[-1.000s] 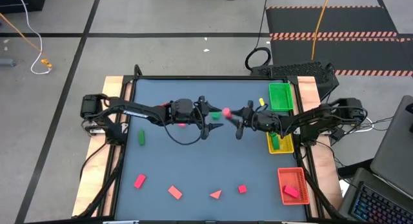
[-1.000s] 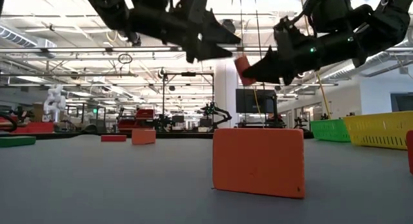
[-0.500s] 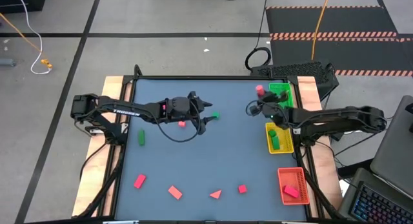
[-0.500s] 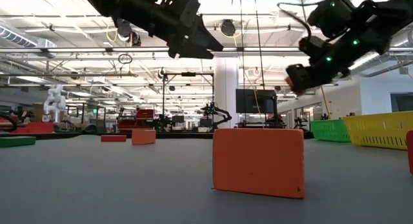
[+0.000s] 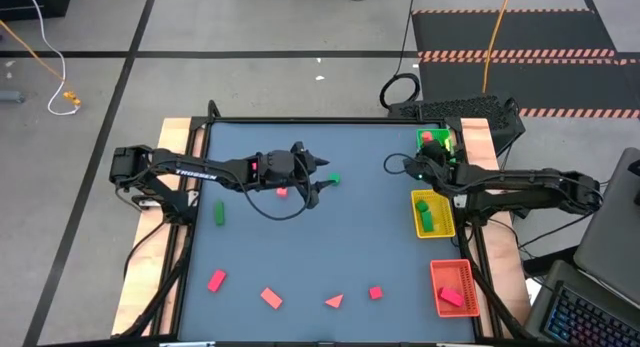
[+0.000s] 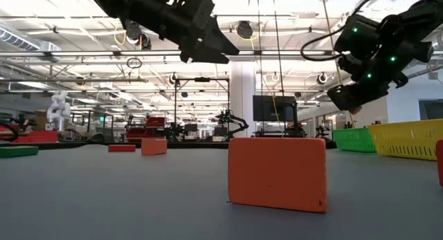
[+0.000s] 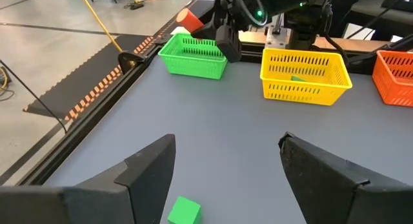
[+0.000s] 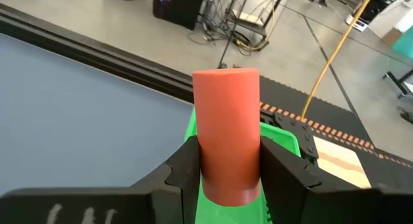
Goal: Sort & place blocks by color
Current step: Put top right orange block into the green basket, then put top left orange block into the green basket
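My right gripper (image 5: 429,144) is shut on a red cylinder (image 8: 226,130) and hovers over the green tray (image 5: 436,155) at the table's far right. My left gripper (image 5: 318,178) hangs open above the table's middle, with a green cube (image 7: 184,210) on the table just below and ahead of its fingers. A pink block (image 5: 282,192) lies beside it. On the table also rest a green cuboid (image 5: 219,213), two red cuboids (image 5: 216,280) (image 5: 271,298), a red triangle (image 5: 334,301) and a red cube (image 5: 375,293). My right gripper pinches the red cylinder between its two fingers (image 8: 184,169), which sit on its curved sides at the end nearer the wrist (image 8: 227,179). The other end (image 8: 226,79) sticks out past the fingertips. The cylinder is lifted clear, above the green tray.
A yellow tray (image 5: 420,227) holding green blocks and a red tray (image 5: 449,270) holding a red block stand along the right edge, nearer than the green tray. A red cuboid (image 6: 277,172) stands close in the low view. Bare grey table lies between the arms.
My right gripper has carried the red cylinder from the table's middle, close to my left gripper, toward the far right edge and now holds it over the green tray. My left gripper has drawn back slightly toward the far edge, then kept still.
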`<move>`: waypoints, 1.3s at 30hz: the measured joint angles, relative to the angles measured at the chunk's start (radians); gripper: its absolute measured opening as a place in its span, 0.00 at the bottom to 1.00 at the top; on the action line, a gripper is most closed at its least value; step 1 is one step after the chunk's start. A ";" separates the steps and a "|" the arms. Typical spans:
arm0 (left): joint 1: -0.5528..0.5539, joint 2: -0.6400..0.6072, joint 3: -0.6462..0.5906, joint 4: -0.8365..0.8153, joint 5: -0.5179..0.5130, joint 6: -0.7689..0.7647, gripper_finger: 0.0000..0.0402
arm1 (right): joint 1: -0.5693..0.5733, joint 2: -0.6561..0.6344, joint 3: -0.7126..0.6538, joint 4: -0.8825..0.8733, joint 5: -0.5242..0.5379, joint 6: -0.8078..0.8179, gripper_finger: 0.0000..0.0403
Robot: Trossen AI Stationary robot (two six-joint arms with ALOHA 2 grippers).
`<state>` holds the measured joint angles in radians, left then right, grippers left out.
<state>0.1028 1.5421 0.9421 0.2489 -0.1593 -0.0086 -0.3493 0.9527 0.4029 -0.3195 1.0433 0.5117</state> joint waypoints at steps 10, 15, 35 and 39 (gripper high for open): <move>0.000 0.000 0.000 -0.008 0.000 0.000 0.69 | -0.018 0.000 -0.024 0.000 -0.004 0.052 0.47; 0.002 0.000 0.000 -0.052 0.000 0.000 0.69 | -0.018 0.000 -0.024 0.000 -0.004 0.052 0.66; 0.092 -0.069 0.000 -0.654 -0.136 -0.317 0.69 | -0.015 -0.021 -0.024 0.664 -0.694 -0.216 0.78; 0.107 -0.038 0.000 -0.790 -0.158 -0.456 0.69 | -0.010 0.020 -0.024 0.803 -0.807 -0.211 0.78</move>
<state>0.2093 1.5046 0.9421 -0.5415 -0.3173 -0.4648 -0.3596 0.9732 0.3794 0.4834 0.2364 0.3008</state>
